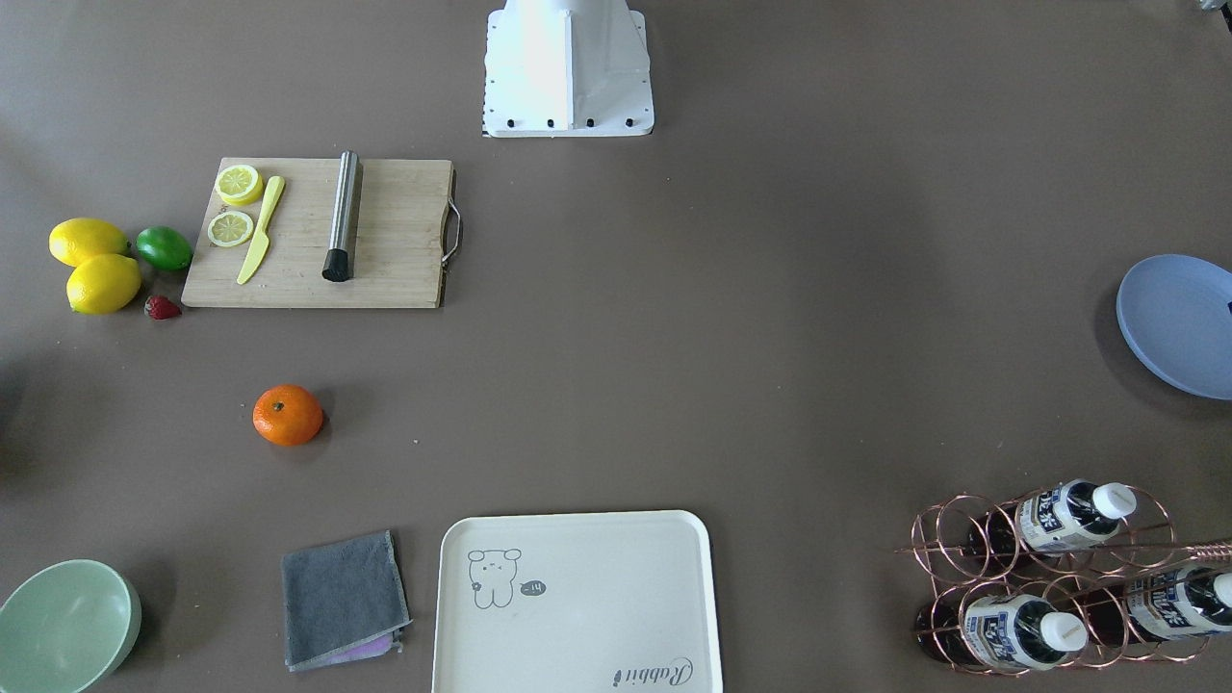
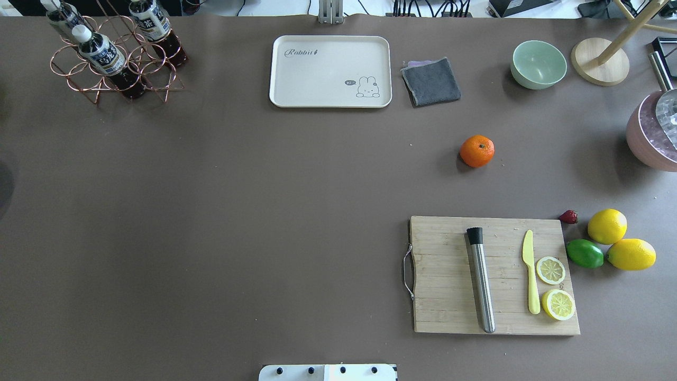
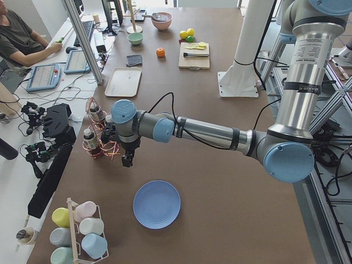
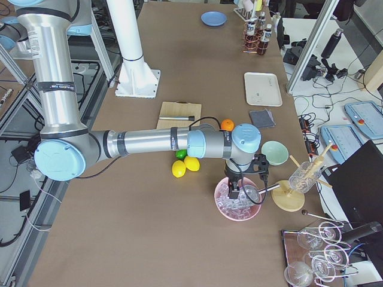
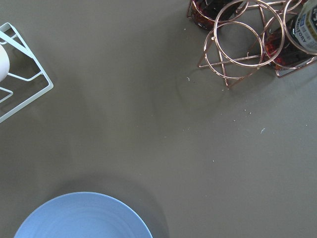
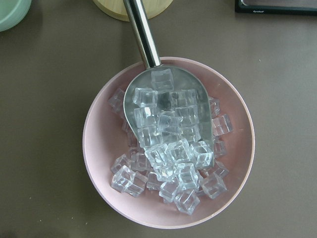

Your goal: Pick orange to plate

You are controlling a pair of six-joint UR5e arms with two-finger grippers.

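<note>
The orange (image 1: 288,415) lies alone on the brown table, between the cutting board and the grey cloth; it also shows in the overhead view (image 2: 477,151). The periwinkle plate (image 1: 1179,322) sits far off at the table's left end, empty (image 3: 157,204), and its rim shows low in the left wrist view (image 5: 84,218). My left gripper (image 3: 127,159) hangs above the table between the bottle rack and the plate; I cannot tell whether it is open. At the opposite end, my right gripper (image 4: 234,190) hovers over a pink bowl of ice, state unclear.
A wooden cutting board (image 2: 494,275) holds a steel tube, a yellow knife and lemon slices. Lemons (image 2: 607,226), a lime and a strawberry lie beside it. The cream tray (image 2: 330,71), grey cloth (image 2: 431,80), green bowl (image 2: 538,64), pink ice bowl (image 6: 168,144) and copper bottle rack (image 2: 113,58) ring the table.
</note>
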